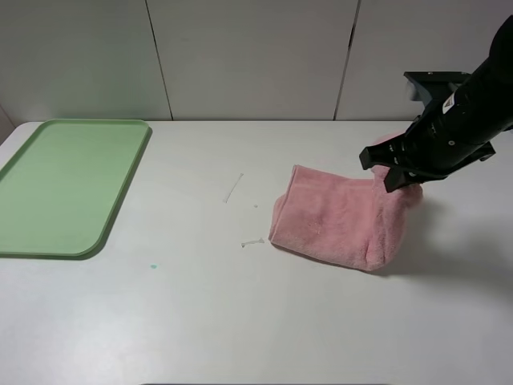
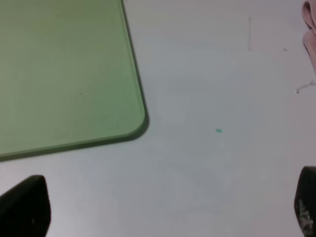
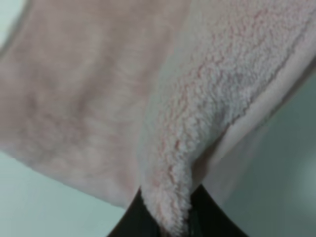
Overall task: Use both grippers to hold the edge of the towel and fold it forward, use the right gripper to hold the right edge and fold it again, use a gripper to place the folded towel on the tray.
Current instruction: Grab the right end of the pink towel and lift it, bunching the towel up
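Grip: right end effector [image 1: 398, 172] is clamped on the right edge of the pink towel [image 1: 337, 216]. The right wrist view shows the fleecy hem pinched between both dark fingers [image 3: 140, 219], with that edge raised off the white surface [image 1: 240, 321]. The rest of the towel lies bunched and doubled over on the surface, right of centre, with its left fold flat. Two small white scraps [image 1: 252, 242] sit just left of it, and a teal speck [image 1: 153, 266] is further left. Left end effector [image 2: 165, 207] has its fingers spread wide with nothing between them, over bare surface near the rounded corner of the green tray [image 2: 59, 74]. The tray lies flat at the far left, well apart from the towel.
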Controlling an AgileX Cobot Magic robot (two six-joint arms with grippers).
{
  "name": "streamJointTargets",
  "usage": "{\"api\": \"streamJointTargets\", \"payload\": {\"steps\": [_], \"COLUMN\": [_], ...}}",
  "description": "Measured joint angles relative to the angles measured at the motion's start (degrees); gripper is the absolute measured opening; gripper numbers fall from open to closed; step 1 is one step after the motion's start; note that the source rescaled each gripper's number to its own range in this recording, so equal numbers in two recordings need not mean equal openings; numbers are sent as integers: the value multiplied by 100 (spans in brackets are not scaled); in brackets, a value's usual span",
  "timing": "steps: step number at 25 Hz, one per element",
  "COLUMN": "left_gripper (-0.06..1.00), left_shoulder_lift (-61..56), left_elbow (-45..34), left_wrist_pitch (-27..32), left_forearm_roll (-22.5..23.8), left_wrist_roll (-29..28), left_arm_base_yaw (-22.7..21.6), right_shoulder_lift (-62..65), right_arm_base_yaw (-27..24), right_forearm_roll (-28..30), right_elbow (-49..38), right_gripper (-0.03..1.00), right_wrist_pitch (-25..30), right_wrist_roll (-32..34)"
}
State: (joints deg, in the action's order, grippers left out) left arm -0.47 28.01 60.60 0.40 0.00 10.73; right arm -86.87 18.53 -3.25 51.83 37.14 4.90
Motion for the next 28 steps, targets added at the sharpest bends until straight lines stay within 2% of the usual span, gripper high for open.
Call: {"api": "streamJointTargets", "payload": {"steps": [11, 19, 28], "left_gripper": [100, 100, 100], "left_shoulder_lift": [0, 0, 0], "left_elbow": [0, 0, 0], "left_wrist_pitch": [0, 0, 0], "left_forearm_roll": [0, 0, 0], "left_wrist_roll": [0, 0, 0], "left_arm_base_yaw": [0, 0, 0], "right_shoulder_lift": [0, -31, -671], "right_arm_base_yaw": [695, 912, 1077], "right_forearm_roll": [-542, -782, -1186], "right_elbow": [0, 0, 0], "right_gripper": [6, 6, 6], "right_wrist_pitch": [-528, -1085, -1802], "right_wrist_roll": [13, 138, 162]}}
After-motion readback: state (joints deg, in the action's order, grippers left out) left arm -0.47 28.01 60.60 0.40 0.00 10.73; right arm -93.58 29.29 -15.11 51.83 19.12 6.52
